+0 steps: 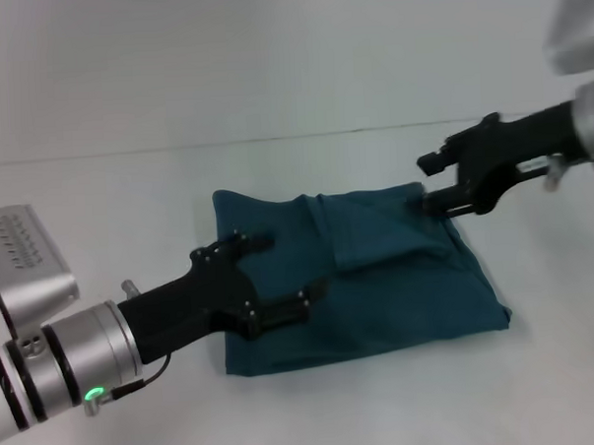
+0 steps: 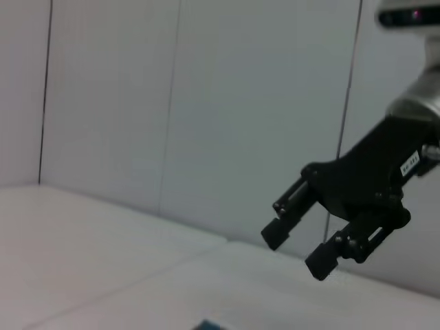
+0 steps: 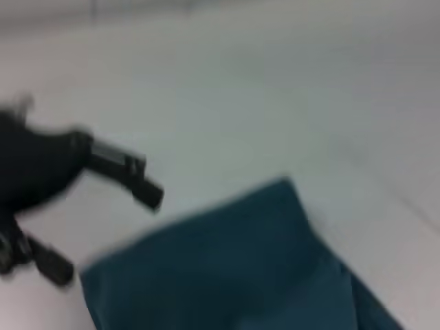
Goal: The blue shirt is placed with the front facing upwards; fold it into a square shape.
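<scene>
1. The shirt [image 1: 368, 278] lies folded into a rough rectangle at the middle of the white counter [image 1: 128, 190]. Its long axis runs from 9 o'clock to 3 o'clock in the head view, with no lettering or collar showing.
2. A loose flap lies across its far half, toward 1 o'clock.
3. The left gripper [image 1: 285, 277] sits over the shirt's 9 o'clock side, its fingers wide apart and pointing toward 3 o'clock.
4. The right gripper [image 1: 431, 185] is at the shirt's 1 o'clock corner, fingers spread. It does not touch the cloth.
5. Bare counter surrounds the shirt on every side.
6. The left wrist view shows the right gripper [image 2: 297, 249] open above the counter, and only a sliver of shirt [image 2: 206, 325].
7. The right wrist view shows the left gripper [image 3: 103, 230] just beside a shirt [image 3: 227, 268] corner.
</scene>
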You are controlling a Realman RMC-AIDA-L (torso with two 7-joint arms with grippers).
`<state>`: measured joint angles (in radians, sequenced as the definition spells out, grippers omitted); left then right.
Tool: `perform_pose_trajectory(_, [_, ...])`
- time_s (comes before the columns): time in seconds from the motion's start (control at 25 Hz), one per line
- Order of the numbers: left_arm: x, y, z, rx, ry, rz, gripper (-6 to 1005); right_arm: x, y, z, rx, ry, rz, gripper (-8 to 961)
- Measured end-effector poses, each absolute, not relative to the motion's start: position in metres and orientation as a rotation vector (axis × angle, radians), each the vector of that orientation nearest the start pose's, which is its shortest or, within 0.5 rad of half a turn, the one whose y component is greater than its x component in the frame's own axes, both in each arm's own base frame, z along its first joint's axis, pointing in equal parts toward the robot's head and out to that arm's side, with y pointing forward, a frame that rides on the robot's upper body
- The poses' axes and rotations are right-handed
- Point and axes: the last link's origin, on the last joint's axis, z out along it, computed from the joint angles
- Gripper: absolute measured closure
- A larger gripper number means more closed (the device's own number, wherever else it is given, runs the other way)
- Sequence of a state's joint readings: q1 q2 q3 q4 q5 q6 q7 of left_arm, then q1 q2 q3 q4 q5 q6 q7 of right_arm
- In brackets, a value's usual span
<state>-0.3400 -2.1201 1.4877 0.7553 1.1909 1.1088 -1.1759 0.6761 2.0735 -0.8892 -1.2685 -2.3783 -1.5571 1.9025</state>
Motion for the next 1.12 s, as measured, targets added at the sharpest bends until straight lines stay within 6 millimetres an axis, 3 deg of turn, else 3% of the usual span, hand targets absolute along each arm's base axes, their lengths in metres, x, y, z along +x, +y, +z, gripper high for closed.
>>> perform_pose_trajectory(0.16, [-0.216,0.323,-0.065,-2.569,-0.512,-0.853,54,0.157,0.400,0.039,-2.698,0.309,-0.283,417])
perform_pose_trajectory(0.24, [-0.217,0.324,-0.064,-2.565,-0.518,-0.855,54,0.148,0.403,0.015,-2.669,0.200,-0.416,340])
perform_pose_trajectory(0.32, [-0.218,0.324,-0.063,-2.558,-0.524,-0.858,54,0.145,0.403,0.008,-2.659,0.169,-0.443,262])
perform_pose_trajectory(0.68, [-0.221,0.324,-0.064,-2.548,-0.554,-0.855,53,0.148,0.397,-0.040,-2.594,-0.014,-0.614,264])
perform_pose_trajectory(0.92, [-0.221,0.324,-0.065,-2.551,-0.556,-0.851,53,0.154,0.397,-0.054,-2.591,-0.018,-0.635,265])
perform_pose_trajectory(1.12, [-0.222,0.324,-0.065,-2.545,-0.561,-0.850,53,0.158,0.408,-0.056,-2.514,0.057,-0.582,267])
